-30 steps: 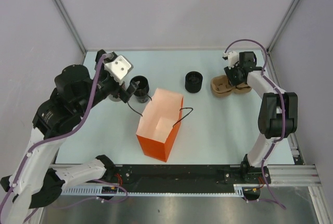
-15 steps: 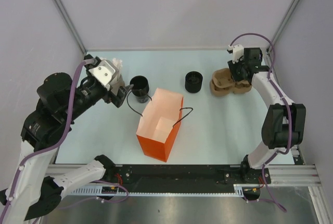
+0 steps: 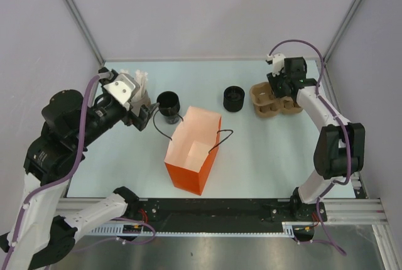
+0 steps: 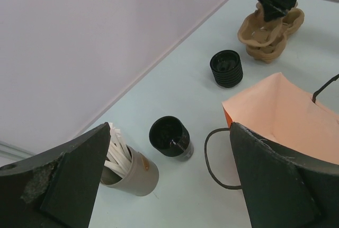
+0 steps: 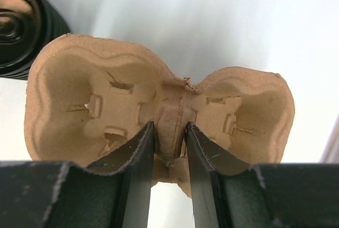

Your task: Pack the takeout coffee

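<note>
At upper centre of the overhead frame, the takeout coffee (image 3: 233, 99) is standing, cropped at the right wrist view's upper left. Beside it the right gripper (image 5: 169, 132) is pinching the cardboard carrier (image 5: 79, 106) by its middle ridge; the left gripper (image 4: 169, 128) is gaping wide, partly hiding the straw cup (image 4: 135, 172).

Takeout coffee (image 5: 26, 26) half beyond the right wrist view's edge

I can read no writing, label, brand or number in any view; the orange paper bag (image 3: 188, 172) and the cardboard cup carrier (image 3: 262, 105) look plain.
</note>
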